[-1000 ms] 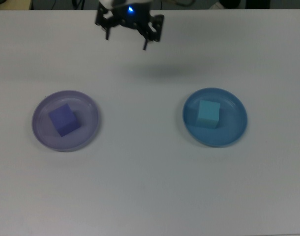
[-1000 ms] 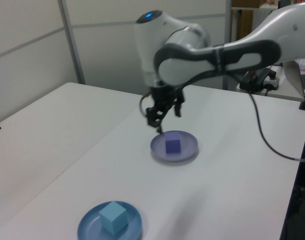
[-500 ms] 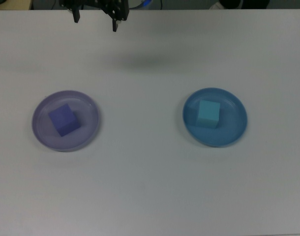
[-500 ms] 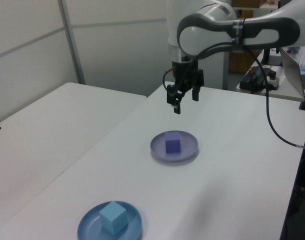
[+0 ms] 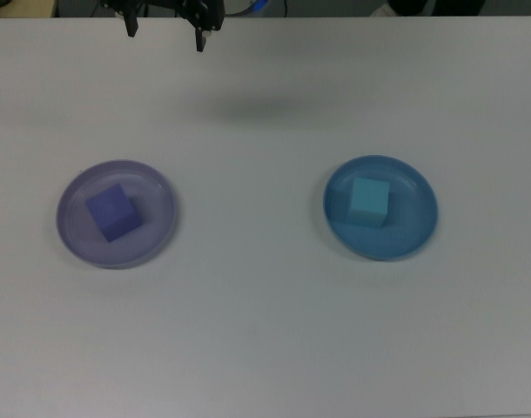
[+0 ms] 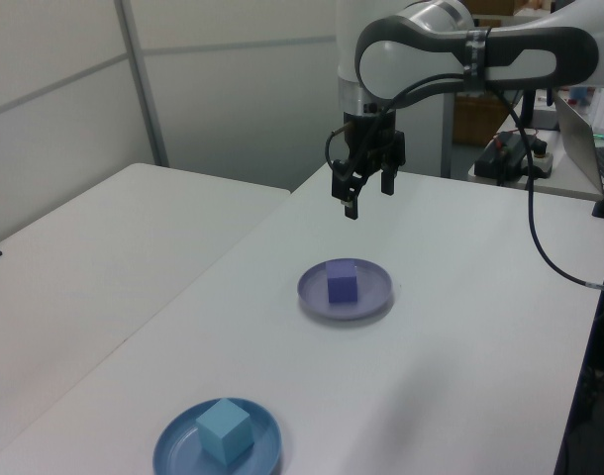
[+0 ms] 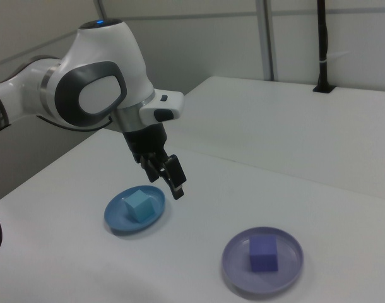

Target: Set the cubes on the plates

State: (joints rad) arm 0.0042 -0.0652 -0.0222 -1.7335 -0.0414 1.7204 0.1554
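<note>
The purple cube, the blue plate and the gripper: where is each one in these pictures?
purple cube [image 5: 114, 212], top view, middle of its top face.
blue plate [image 5: 418, 228], top view, bare floor beside the turquoise cube.
gripper [image 6: 365, 195], left view, midway between the fingertips.

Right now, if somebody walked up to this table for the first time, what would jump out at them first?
Probably the two plates on the white table, each with a matching cube on it: a violet cube on the lavender plate at the top view's left, a turquoise cube on the blue plate at the top view's right. Next, the gripper, open and empty, raised above the table's far side.
</note>
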